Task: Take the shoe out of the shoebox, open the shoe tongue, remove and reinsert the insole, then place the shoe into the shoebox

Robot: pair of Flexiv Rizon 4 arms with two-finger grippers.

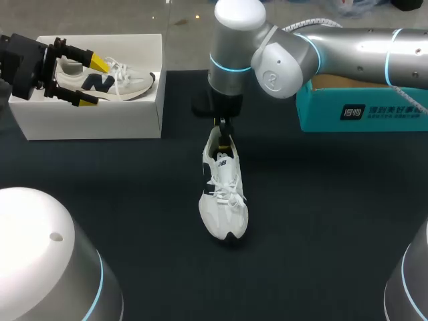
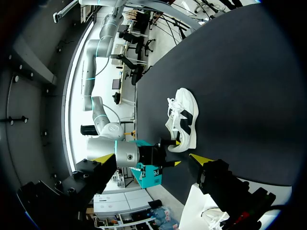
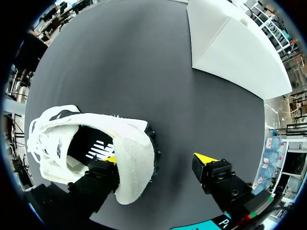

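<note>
Currently right gripper (image 1: 224, 128), centre frame, is gaping, one finger seemingly inside the shoe (image 1: 224, 200) heel; crooked clamping risks tipping it. Left gripper (image 1: 93, 81) is gaping too, upper left.

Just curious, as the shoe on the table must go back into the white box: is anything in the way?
Nothing lies on the table between the shoe and the shoebox, but the left gripper hangs over it, where a second shoe lies.

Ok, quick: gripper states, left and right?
Left gripper: open, holding nothing.
Right gripper: open, one finger inside the shoe, heel not clamped.
</note>
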